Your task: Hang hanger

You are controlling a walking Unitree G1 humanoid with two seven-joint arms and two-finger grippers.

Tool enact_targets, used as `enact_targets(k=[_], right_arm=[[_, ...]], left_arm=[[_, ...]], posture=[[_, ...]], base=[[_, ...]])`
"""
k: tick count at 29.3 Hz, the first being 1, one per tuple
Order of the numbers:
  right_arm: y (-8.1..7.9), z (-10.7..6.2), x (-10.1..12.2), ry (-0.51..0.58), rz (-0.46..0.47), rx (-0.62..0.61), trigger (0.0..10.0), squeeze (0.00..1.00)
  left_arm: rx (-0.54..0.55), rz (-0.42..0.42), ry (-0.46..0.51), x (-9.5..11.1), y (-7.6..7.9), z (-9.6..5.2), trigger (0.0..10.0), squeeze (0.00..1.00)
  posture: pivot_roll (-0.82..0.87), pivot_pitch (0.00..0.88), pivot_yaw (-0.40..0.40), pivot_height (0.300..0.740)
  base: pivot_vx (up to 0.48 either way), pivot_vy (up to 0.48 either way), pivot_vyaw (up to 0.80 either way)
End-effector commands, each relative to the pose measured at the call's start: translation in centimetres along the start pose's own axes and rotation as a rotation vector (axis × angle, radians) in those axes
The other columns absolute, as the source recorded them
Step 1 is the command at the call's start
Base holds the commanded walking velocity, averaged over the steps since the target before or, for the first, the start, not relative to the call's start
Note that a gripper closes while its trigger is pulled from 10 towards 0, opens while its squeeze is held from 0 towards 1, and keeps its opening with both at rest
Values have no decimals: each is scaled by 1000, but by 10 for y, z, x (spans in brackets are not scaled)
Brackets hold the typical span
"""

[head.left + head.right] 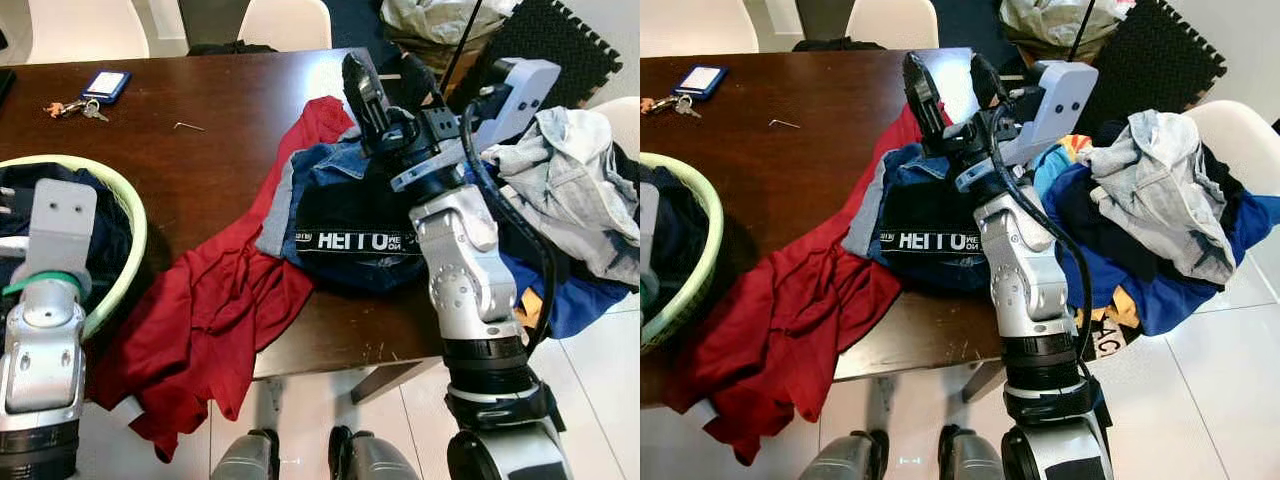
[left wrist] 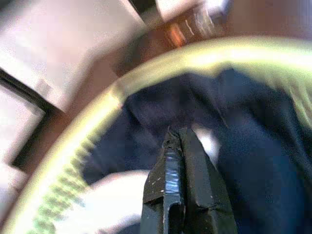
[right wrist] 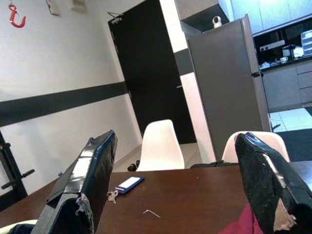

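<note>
Logging the left eye view first. The right gripper (image 1: 390, 80) is raised above the clothes heap on the dark brown table (image 1: 200, 170), with its two fingers spread apart and nothing between them. I cannot tell where the hanger is, so its look goes unrecorded.

Counts on the table:
- one red garment (image 1: 210, 310), drooping over the near edge
- one navy piece with white lettering (image 1: 350, 225), lying on denim
- one bunch of keys (image 1: 70, 108), beside one blue tag (image 1: 105, 84)
- one small bent metal wire (image 1: 188, 126)

One pale green basket (image 1: 135, 225) sits at my left, holding dark clothing, and the left arm is over it.

Right eye view:
- one pale washed-denim garment (image 1: 1160, 180), heaped on blue cloth (image 1: 1110, 270), on a white chair at my right
- two more white chairs (image 1: 890, 22) at the far side of the table
- one black foam mat (image 1: 1150, 60) to the right of them

Left wrist view (blurred): the left gripper (image 2: 176, 141) has its fingers pressed together, empty. It points into the navy cloth inside the basket rim.

Right wrist view: two taped black fingers (image 3: 92, 170), wide apart, frame the tabletop. Beyond them are two chairs, one black door (image 3: 146, 73), one grey refrigerator (image 3: 226, 92), and one red hook (image 3: 17, 15) high on the wall.
</note>
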State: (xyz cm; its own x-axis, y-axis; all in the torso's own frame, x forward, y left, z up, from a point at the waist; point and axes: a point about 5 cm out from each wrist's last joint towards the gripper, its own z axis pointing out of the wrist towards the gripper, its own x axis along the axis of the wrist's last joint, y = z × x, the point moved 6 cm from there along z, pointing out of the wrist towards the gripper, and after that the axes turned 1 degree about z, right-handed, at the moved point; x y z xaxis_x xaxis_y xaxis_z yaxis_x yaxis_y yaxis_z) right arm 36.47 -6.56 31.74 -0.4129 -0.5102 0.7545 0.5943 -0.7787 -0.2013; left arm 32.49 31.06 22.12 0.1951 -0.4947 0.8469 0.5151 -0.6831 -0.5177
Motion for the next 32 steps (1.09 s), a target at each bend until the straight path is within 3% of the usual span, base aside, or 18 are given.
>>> enact_targets(k=[1, 4, 7, 9, 12, 13, 16, 17, 20, 21, 22, 23, 25, 26, 29, 32], right_arm=[[-3, -1, 0, -1, 1, 10, 10000, 0], [-3, 0, 0, 1, 3, 12, 10000, 0], [-3, 0, 0, 1, 3, 12, 10000, 0], [-4, 1, 0, 5, 4, 13, 10000, 0], [-4, 1, 2, 10, 4, 10, 10000, 0], [-3, 0, 2, 9, 3, 9, 10000, 0], [-3, 0, 2, 9, 3, 9, 10000, 0], [-3, 0, 1, 9, 3, 8, 10000, 0], [-3, 0, 1, 9, 3, 7, 10000, 0], [-3, 0, 1, 8, 4, 6, 10000, 0], [-3, 0, 1, 8, 4, 6, 10000, 0], [-3, -1, 0, 5, 7, 4, 10000, 0], [-3, -1, 0, 5, 7, 4, 10000, 0], [-4, -1, -4, -1, 15, 5, 10000, 0], [-4, -1, -4, -1, 15, 5, 10000, 0], [-6, 1, -4, 3, 22, 9, 10000, 0]], left_arm=[[53, 16, 72, 15, -8, -1, 0, 0], [95, 19, 171, 40, -15, -2, 0, 0], [95, 19, 171, 40, -15, -2, 0, 0], [106, -10, 260, 66, -17, -5, 0, 0], [27, -10, 306, 80, -4, -8, 0, 0], [-20, -29, 259, 71, 6, -10, 10000, 0], [-20, -29, 259, 71, 6, -10, 10000, 0], [-68, -29, 180, 55, 16, -13, 10000, 0], [-119, -1, 107, 37, 23, -17, 10000, 0], [-158, 48, 58, 22, 25, -22, 10000, 98], [-158, 48, 58, 22, 25, -22, 10000, 98], [-170, 88, 23, 9, 19, -26, 10000, 1000], [-170, 88, 23, 9, 19, -26, 10000, 1000], [-148, 133, -38, -11, 7, -29, 10000, 1000], [-148, 133, -38, -11, 7, -29, 10000, 1000], [-175, 136, -101, -27, 10, -25, 10000, 1000]], posture=[[72, 119, 21, 740], [74, 117, 24, 740], [74, 117, 24, 740], [74, 118, 30, 740], [77, 119, 30, 740], [77, 118, 33, 740], [77, 118, 33, 740], [79, 120, 36, 740], [83, 125, 39, 740], [87, 130, 40, 740], [87, 130, 40, 740], [103, 136, 41, 740], [103, 136, 41, 740], [114, 135, 42, 740], [114, 135, 42, 740], [106, 132, 48, 740]], base=[[0, 0, 0], [0, 0, 0], [0, 0, 0], [0, 0, 0], [0, 0, 0], [0, 0, 0], [0, 0, 0], [0, 0, 0], [0, 0, 0], [0, 0, 0], [0, 0, 0], [0, 0, 0], [0, 0, 0], [0, 0, 0], [0, 0, 0], [0, 0, 0]])
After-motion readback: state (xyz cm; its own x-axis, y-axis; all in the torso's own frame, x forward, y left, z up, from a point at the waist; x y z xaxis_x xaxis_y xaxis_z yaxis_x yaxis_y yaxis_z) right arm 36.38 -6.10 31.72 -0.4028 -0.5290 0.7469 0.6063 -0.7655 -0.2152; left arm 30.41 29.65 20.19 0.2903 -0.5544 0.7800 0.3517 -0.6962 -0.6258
